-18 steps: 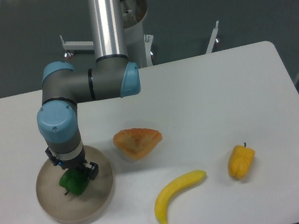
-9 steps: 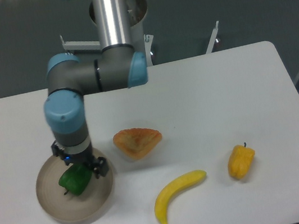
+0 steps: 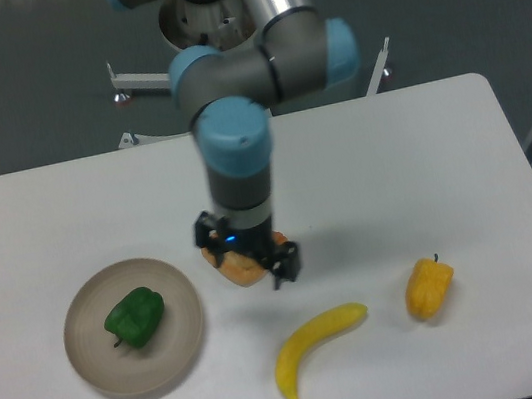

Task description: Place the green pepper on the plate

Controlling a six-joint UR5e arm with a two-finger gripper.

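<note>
Even, fairly bright overhead light covers the white table (image 3: pixel 421 155), with mild glare washing out its surface. Shadows are soft and short: a faint one lies right of the arm (image 3: pixel 238 153), thin ones under the banana (image 3: pixel 315 346). The picture is slightly soft and grainy; the dark background lacks detail.
</note>
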